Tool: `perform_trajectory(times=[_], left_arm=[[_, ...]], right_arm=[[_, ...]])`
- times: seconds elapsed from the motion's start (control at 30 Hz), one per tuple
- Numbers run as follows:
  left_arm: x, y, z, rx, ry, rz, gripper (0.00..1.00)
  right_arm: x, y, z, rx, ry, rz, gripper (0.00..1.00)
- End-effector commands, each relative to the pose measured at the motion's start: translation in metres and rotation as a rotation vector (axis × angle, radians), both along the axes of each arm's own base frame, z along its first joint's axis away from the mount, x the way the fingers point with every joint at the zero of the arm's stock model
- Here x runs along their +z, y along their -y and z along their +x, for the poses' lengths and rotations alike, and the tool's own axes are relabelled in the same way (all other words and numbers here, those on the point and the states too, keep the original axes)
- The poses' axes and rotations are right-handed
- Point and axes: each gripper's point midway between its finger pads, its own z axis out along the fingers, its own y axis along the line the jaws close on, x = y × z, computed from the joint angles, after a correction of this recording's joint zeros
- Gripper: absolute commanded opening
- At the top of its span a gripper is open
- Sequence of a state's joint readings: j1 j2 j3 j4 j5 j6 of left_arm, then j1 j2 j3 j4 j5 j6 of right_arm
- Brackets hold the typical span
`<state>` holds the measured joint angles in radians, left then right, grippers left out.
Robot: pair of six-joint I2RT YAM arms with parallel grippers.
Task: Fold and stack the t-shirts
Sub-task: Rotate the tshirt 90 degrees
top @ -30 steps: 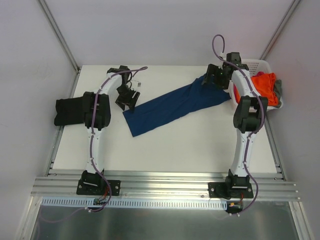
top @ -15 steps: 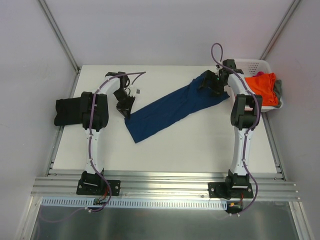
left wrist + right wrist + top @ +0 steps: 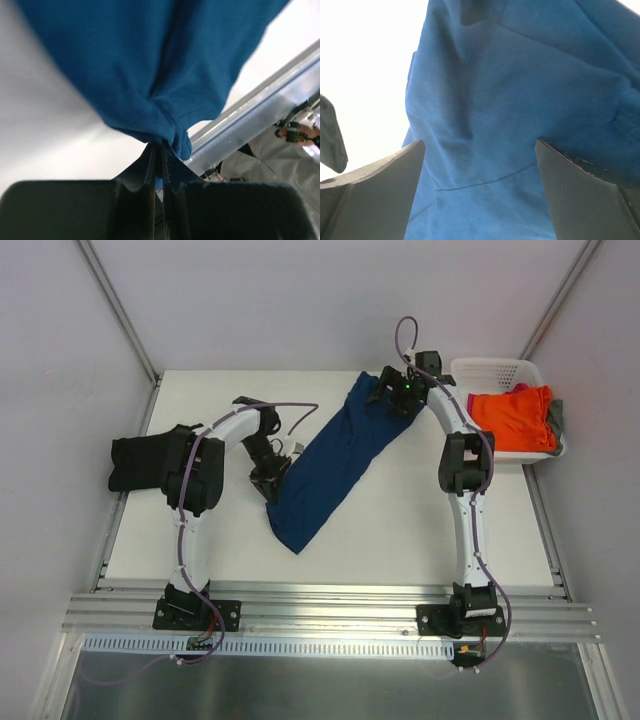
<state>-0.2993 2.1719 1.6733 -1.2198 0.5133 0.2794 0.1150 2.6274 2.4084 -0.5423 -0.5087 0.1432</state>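
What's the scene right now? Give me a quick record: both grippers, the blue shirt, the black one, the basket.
left gripper: shut, pinching a bunched edge of the navy t-shirt
right gripper: open, jaws wide over the shirt's far end; contact unclear
navy t-shirt: unfolded, bunched lengthwise, stretched diagonally across the table
black t-shirt: at the table's left edge, looks folded
basket: white, at the far right corner, holding an orange t-shirt
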Motion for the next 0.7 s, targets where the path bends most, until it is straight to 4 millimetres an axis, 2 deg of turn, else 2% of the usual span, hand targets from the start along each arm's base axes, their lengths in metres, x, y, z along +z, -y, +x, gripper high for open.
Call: perform_trajectory(times=[0.0,0.13,0.37,0.67], left_arm=[[0.029,0.019,-0.028,-0.032,-0.041,-0.075,0.00],[0.031,0.028,-0.052,-0.047,-0.105,-0.104,0.00],[0.034,0.031,-0.096,-0.059,-0.195,-0.124,0.00],[0.037,0.041,-0.113,-0.100,-0.191,-0.144,0.00]], right_arm=[[0.023,-0.049,0.000,0.066,0.048,0.088,0.97],[0.024,-0.067,0.004,0.072,0.066,0.114,0.97],[0.020,-0.076,0.016,0.064,0.115,0.103,0.97],[0.015,-0.078,0.023,0.065,0.153,0.077,0.97]])
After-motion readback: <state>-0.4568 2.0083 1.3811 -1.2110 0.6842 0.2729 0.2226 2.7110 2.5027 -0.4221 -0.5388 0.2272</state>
